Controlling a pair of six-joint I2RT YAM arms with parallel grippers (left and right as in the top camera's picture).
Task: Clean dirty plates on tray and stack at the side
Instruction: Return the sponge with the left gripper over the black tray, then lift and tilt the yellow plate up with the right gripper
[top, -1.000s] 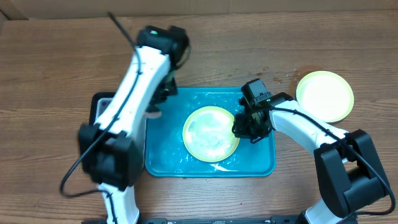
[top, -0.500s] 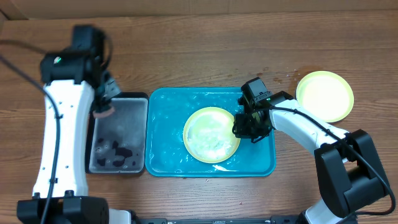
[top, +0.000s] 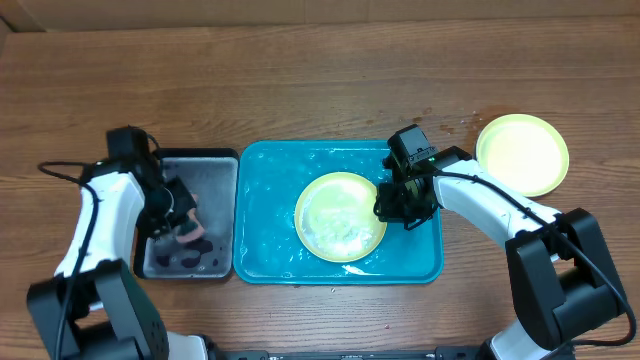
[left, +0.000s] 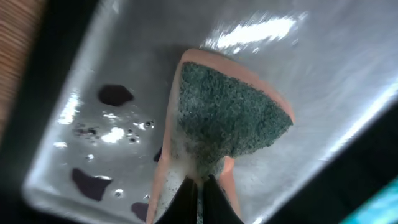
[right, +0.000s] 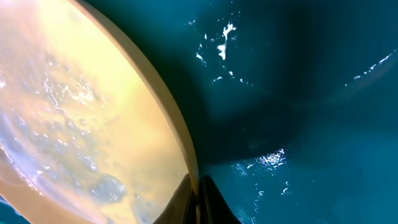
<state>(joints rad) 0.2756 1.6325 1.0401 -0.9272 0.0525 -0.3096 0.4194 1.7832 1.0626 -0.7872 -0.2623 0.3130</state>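
A wet pale yellow-green plate (top: 340, 215) lies in the turquoise tray (top: 265, 250). My right gripper (top: 390, 205) is shut on its right rim; the wrist view shows the rim (right: 183, 143) pinched between the fingers (right: 199, 190). A second yellow-green plate (top: 522, 152) lies on the table at the far right. My left gripper (top: 178, 222) is shut on a pink sponge with a green scrub face (left: 227, 115) and holds it down in the black tray (top: 215, 160). The light blue plate is out of view.
The black tray (left: 81, 155) beside the turquoise tray holds water and several dark bits. Drops of water lie on the wooden table (top: 450, 125) near the far-right plate.
My left arm has swung left from the turquoise tray and lowered the sponge into the black tray. The right gripper and the plate have stayed in place.
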